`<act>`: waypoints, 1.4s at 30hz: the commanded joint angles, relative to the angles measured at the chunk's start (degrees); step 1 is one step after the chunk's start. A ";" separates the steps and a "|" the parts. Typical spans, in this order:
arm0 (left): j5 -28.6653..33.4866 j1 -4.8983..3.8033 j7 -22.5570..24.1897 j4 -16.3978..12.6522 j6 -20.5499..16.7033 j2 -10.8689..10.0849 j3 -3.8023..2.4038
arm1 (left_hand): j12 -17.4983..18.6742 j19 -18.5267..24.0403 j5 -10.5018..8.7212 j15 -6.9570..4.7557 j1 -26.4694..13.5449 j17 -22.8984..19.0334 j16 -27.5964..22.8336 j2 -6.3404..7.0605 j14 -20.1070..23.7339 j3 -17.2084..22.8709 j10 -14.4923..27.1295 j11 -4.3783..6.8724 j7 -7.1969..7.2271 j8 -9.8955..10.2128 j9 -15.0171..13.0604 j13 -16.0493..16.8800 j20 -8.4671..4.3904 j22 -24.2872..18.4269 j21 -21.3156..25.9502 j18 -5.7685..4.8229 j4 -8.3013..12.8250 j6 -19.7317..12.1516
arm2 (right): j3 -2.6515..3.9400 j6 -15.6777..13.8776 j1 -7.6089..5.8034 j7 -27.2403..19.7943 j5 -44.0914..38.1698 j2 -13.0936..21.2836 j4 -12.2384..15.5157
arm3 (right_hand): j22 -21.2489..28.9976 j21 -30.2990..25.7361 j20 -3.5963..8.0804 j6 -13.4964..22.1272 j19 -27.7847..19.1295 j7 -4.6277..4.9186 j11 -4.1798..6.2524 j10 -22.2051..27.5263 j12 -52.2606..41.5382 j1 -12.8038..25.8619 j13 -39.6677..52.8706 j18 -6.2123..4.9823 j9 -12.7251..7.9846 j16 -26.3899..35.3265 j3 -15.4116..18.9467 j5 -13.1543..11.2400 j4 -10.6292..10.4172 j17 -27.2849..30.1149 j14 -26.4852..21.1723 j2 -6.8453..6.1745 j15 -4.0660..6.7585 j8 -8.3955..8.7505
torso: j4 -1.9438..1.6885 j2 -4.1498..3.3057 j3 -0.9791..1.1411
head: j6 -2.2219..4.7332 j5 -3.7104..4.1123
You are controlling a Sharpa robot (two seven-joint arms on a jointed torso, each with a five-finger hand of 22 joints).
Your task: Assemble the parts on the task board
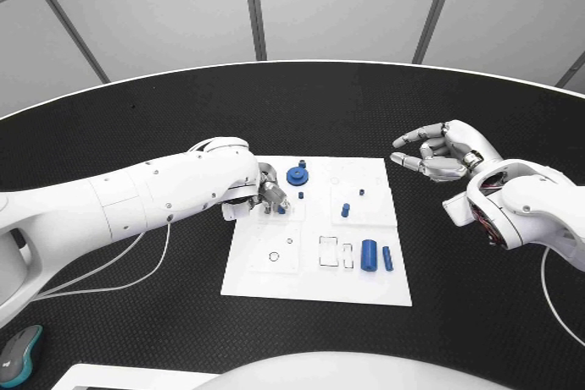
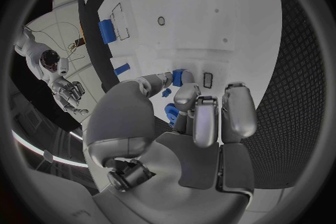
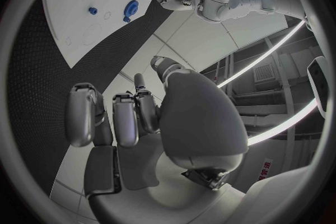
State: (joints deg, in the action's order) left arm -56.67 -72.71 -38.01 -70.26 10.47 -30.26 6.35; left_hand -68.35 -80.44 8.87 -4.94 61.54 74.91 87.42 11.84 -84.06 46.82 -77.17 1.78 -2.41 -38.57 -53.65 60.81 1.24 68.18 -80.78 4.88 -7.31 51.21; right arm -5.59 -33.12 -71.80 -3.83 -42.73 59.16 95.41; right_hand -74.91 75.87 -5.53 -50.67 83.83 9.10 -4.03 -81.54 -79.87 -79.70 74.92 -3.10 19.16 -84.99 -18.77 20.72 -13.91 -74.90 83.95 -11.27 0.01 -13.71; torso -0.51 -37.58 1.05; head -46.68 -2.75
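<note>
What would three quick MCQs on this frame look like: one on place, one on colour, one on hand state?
1. Where is the left hand?
A. Over the task board's left edge
B. Off the table
C. Beside the right hand

2. What colour are the parts on the task board?
A. Red
B. Blue
C. Green

3. What is the right hand doing?
A. Holding a part
B. Pressing on the board
C. Holding nothing, raised over the black table

Answers:
1 A: the head view shows it at the board's left edge, fingers on a small blue part.
2 B: the large cylinder and the others are blue.
3 C: its fingers are curled, nothing in them, right of the board.
</note>
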 commanded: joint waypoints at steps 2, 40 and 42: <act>0.07 0.00 -0.09 0.15 -0.06 -0.05 0.00 | -0.35 -0.17 0.10 -0.43 -0.91 10.17 0.35 0.21 -4.69 -0.88 -0.05 0.35 0.52 0.36 0.06 0.07 -0.23 0.08 -0.24 -0.55 -0.65 0.39 | 0.00 -0.03 0.00 0.00 0.00 -0.01 -0.03 | -3.19 -0.42 0.31 0.44 0.13 -0.02 0.05 -0.27 0.01 0.13 5.10 -0.44 -0.08 0.37 -0.29 0.28 -0.13 -3.77 3.48 -0.60 0.53 -0.34 | -0.03 0.00 -0.04 | 0.03 0.05; 1.06 0.01 -0.01 -0.57 -1.68 -1.24 -0.01 | -0.85 -0.31 -0.09 -0.58 -2.19 10.17 0.35 2.49 -4.69 -10.18 -0.10 0.50 0.71 1.13 -0.03 0.36 -0.32 0.22 -0.15 -0.59 -6.34 1.58 | 0.00 -0.26 0.01 -0.06 0.00 -0.05 -0.30 | -2.93 -0.76 0.31 0.54 0.00 0.00 0.03 -0.17 0.13 0.35 4.99 -0.52 -0.11 0.61 -0.25 0.26 -0.23 -3.31 3.37 -0.72 0.52 -0.32 | -0.08 -0.03 -0.08 | 0.24 -0.13; 1.32 0.01 0.02 -0.59 -1.87 -1.26 -0.01 | -0.94 -0.33 -0.07 -0.53 -1.95 10.20 0.37 2.27 -4.70 -12.56 -0.14 0.48 0.68 1.26 -0.06 0.41 -0.33 0.24 -0.13 -0.59 -7.83 1.73 | 0.00 -0.28 0.01 -0.07 0.00 -0.08 -0.32 | -2.93 -0.76 0.31 0.54 0.00 0.00 0.03 -0.17 0.13 0.35 4.99 -0.52 -0.11 0.61 -0.25 0.26 -0.23 -3.31 3.37 -0.72 0.52 -0.32 | -0.09 -0.02 -0.08 | 0.25 -0.11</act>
State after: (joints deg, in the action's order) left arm -55.46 -72.70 -38.01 -70.84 8.69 -31.51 6.34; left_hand -69.08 -80.59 9.06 -5.20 59.39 74.91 87.42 13.92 -83.93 34.95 -76.99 2.17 -1.73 -37.54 -53.63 61.17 1.09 68.37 -80.78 4.88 -14.72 52.55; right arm -5.59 -33.39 -71.80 -3.89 -42.73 59.10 95.10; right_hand -74.90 75.33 -5.53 -50.67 83.83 9.10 -4.03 -81.54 -79.87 -79.39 74.90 -3.10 19.12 -84.62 -18.77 20.72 -13.91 -74.93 83.95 -11.58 0.01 -13.71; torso -0.58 -37.60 0.99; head -46.42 -2.83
